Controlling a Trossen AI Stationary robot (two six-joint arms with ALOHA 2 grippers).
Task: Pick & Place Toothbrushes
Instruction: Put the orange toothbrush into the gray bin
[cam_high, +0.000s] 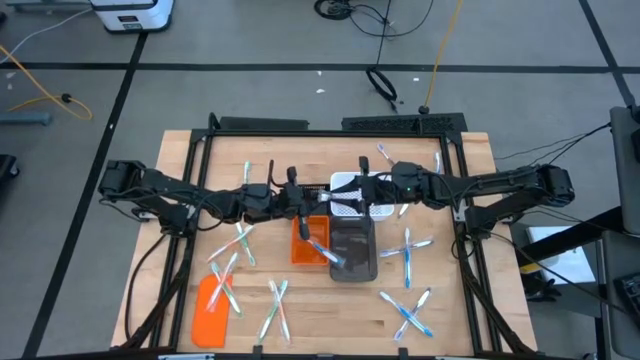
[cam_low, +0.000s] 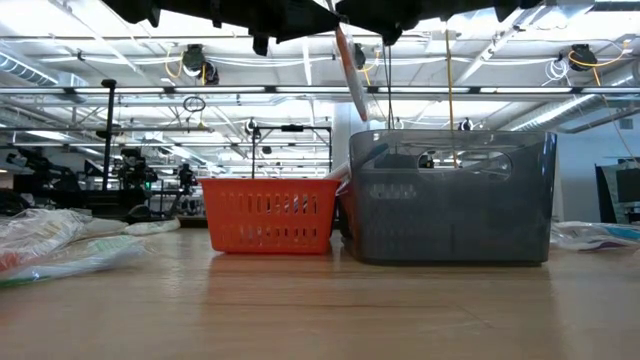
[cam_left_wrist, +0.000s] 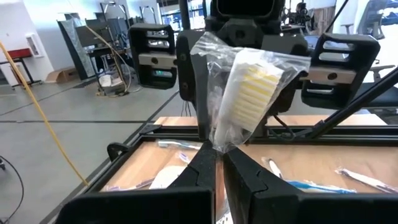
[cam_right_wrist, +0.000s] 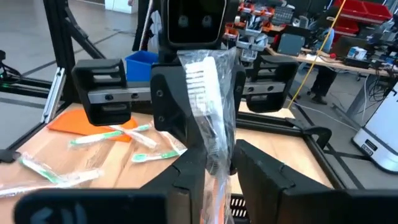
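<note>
Two arms meet over the middle of the wooden table. The left gripper is pressed tight on a wrapped toothbrush and holds it up in the air. The right gripper is right in front of it. Its fingers stand a little apart, with the same toothbrush between them.

Under the grippers sit four bins that touch each other: an orange basket on the left, a grey bin on the right, and a black and a white basket on the far side. In the low view the toothbrush hangs just above the grey bin's rim.

Many loose toothbrushes lie all around the bins, on the left, on the right and on the near side. A flat orange lid lies at the near left corner. The near middle of the table has some bare wood. A black frame runs along the table's edges. Behind the table is a big room with a grey floor and cables.
</note>
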